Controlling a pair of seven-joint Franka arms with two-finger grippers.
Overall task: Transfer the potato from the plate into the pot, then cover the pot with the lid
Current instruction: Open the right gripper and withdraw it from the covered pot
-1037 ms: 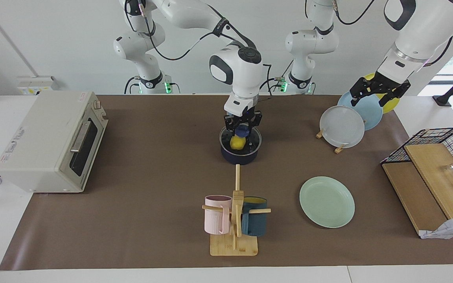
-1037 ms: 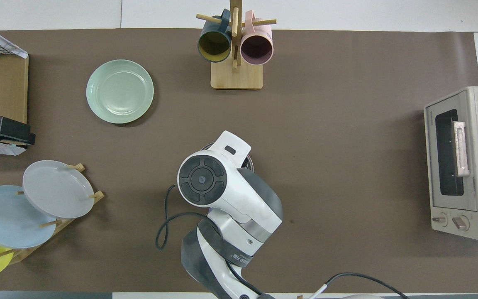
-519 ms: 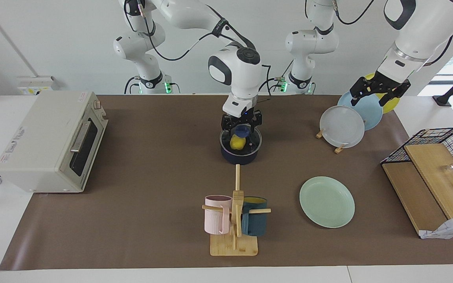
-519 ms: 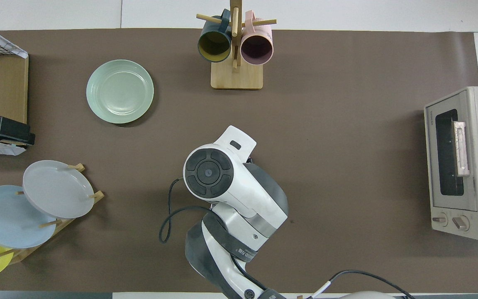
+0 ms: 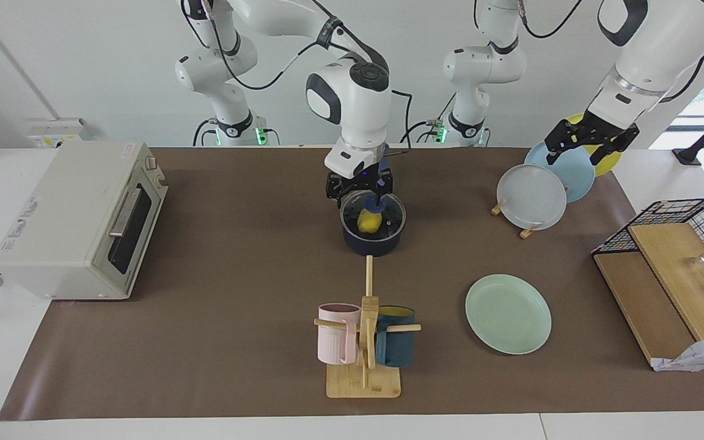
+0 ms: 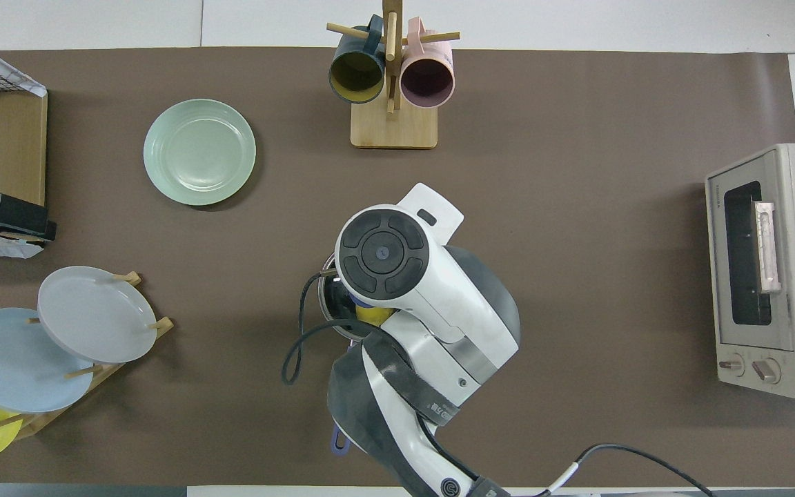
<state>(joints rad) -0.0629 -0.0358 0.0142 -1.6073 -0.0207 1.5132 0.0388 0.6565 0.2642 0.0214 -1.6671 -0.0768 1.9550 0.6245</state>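
Right pincer (image 5: 359,187) has lifted off the lid (image 5: 373,215), now spread empty just above its knob; potato (image 5: 370,220) sits in the covered pot (image 5: 374,243). Left pincer (image 5: 590,142) waits, spread, over the plate rack (image 5: 514,214).

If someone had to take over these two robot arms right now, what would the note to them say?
Right hand: open, just above the lid's knob, holding nothing.
Left hand: open, empty, waiting over the upright plates in the rack.
Potato: inside the pot, seen through the glass.
Lid: sitting on the pot.
Plate: bare, farther from the robots than the pot.
Done: potato moved, pot covered.
Left: likely only parking the right arm.
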